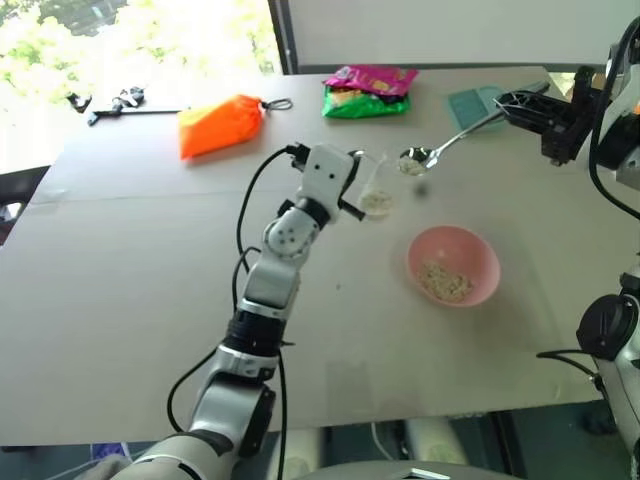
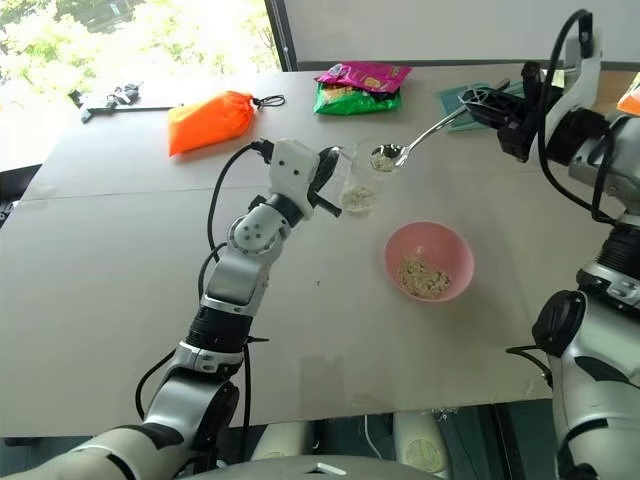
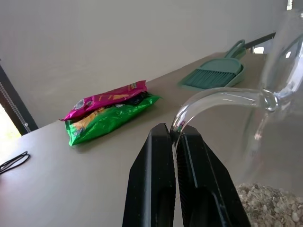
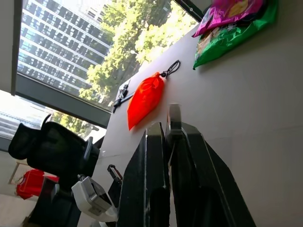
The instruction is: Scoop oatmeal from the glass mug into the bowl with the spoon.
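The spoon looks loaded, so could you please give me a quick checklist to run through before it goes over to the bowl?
1. Spoon gripped by the right gripper: ok, shut on the handle.
2. Oatmeal in the spoon's bowl: ok.
3. Spoon lifted out of the glass mug: ok, at the rim's edge.
4. Glass mug steadied: ok, left gripper shut on its handle.
5. Bowl upright with room: ok, some oats inside.
6. Path from spoon to bowl free: ok.

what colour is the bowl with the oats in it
Pink bowl, clearest in the right eye view.
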